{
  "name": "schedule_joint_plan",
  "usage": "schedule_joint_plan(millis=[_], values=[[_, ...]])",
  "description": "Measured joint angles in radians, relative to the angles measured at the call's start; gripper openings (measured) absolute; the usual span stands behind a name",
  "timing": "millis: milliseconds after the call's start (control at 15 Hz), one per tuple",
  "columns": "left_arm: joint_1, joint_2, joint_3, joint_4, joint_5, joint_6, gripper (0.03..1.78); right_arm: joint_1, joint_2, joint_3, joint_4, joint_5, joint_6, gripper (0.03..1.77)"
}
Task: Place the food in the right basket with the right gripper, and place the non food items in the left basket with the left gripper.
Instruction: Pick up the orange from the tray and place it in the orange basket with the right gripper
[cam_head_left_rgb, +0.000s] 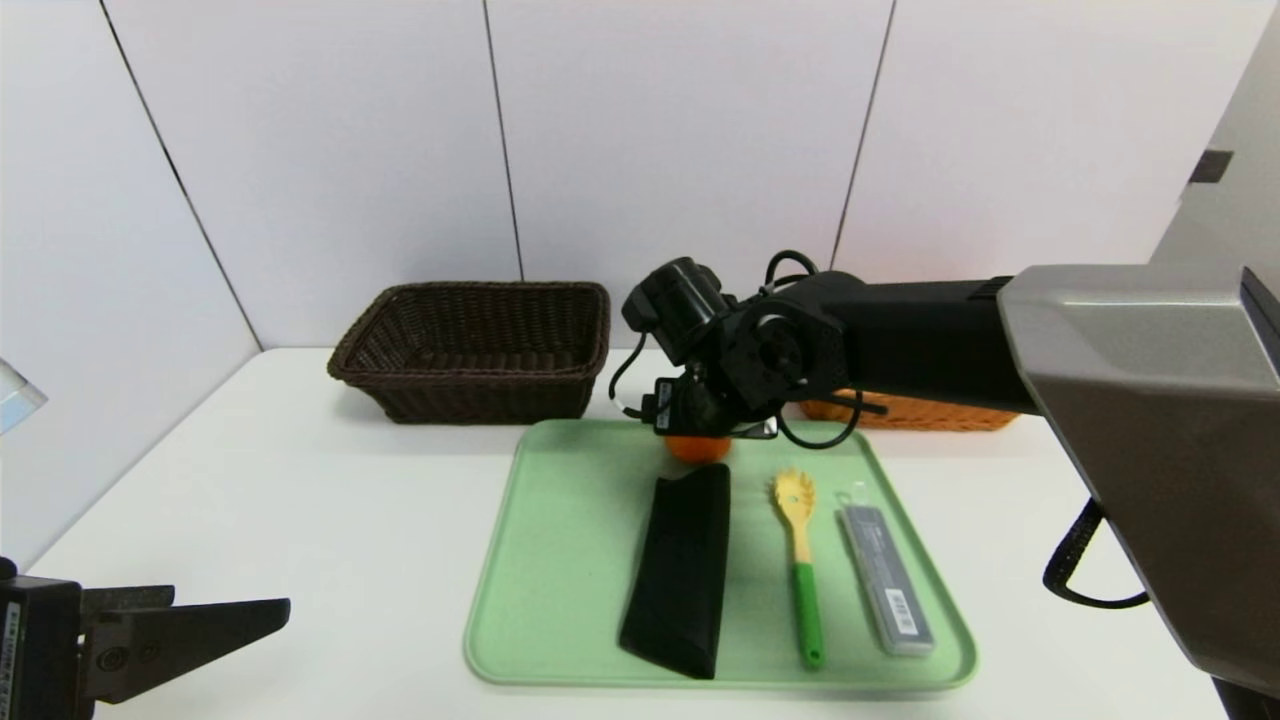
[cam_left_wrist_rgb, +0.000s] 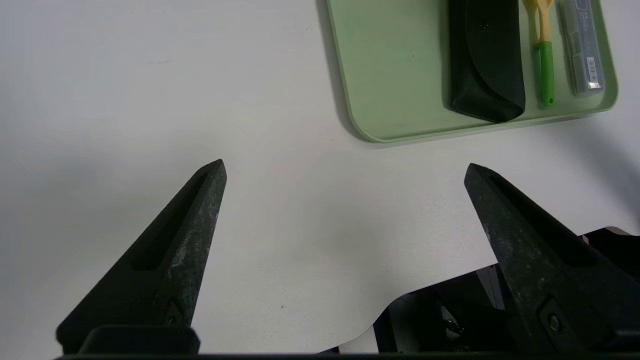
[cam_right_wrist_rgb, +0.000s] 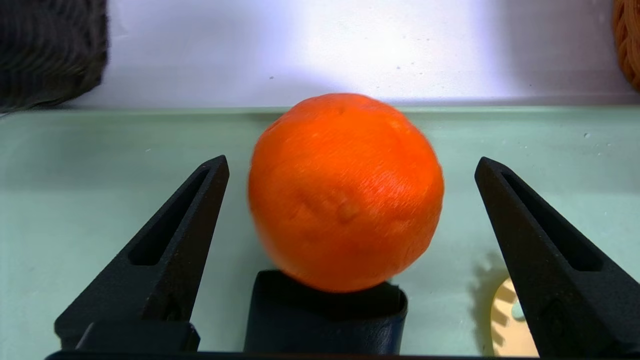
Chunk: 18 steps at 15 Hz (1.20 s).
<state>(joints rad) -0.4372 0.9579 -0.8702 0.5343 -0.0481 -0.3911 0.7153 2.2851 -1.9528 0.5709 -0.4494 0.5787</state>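
An orange (cam_right_wrist_rgb: 345, 195) lies at the back of the green tray (cam_head_left_rgb: 560, 560), touching the far end of a black case (cam_head_left_rgb: 680, 570). My right gripper (cam_right_wrist_rgb: 352, 160) is open and straddles the orange, with a gap showing on each side between fingers and fruit. Beside the case lie a yellow pasta spoon with a green handle (cam_head_left_rgb: 800, 560) and a grey flat box (cam_head_left_rgb: 885, 580). My left gripper (cam_left_wrist_rgb: 345, 165) is open and empty over bare table at the front left. The dark brown left basket (cam_head_left_rgb: 475, 350) stands behind the tray. The orange wicker right basket (cam_head_left_rgb: 905, 412) is mostly hidden by my right arm.
The white table (cam_head_left_rgb: 300, 500) has bare surface to the left of the tray. White wall panels close off the back and left. My right arm (cam_head_left_rgb: 900, 340) spans across from the right above the tray's back edge.
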Motion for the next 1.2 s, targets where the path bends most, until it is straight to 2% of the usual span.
schedule_joint_plan(millis=[400, 467, 600, 667, 1200], values=[[0.000, 0.003, 0.001, 0.001, -0.004, 0.002, 1.69, -0.009, 0.023, 0.000, -0.008, 0.005, 0.005, 1.70], [0.000, 0.004, 0.001, 0.001, -0.004, 0.003, 1.69, -0.009, 0.024, 0.000, -0.008, 0.005, 0.004, 1.64], [0.000, 0.004, 0.001, 0.001, -0.004, 0.003, 1.69, -0.008, 0.028, 0.000, -0.009, 0.007, 0.003, 1.29], [0.000, 0.004, 0.001, 0.001, -0.004, 0.002, 1.69, -0.009, 0.030, 0.000, -0.010, 0.014, 0.003, 1.20], [0.000, -0.006, 0.022, 0.003, -0.002, 0.003, 1.69, 0.000, 0.001, 0.001, -0.051, 0.059, 0.001, 1.14]])
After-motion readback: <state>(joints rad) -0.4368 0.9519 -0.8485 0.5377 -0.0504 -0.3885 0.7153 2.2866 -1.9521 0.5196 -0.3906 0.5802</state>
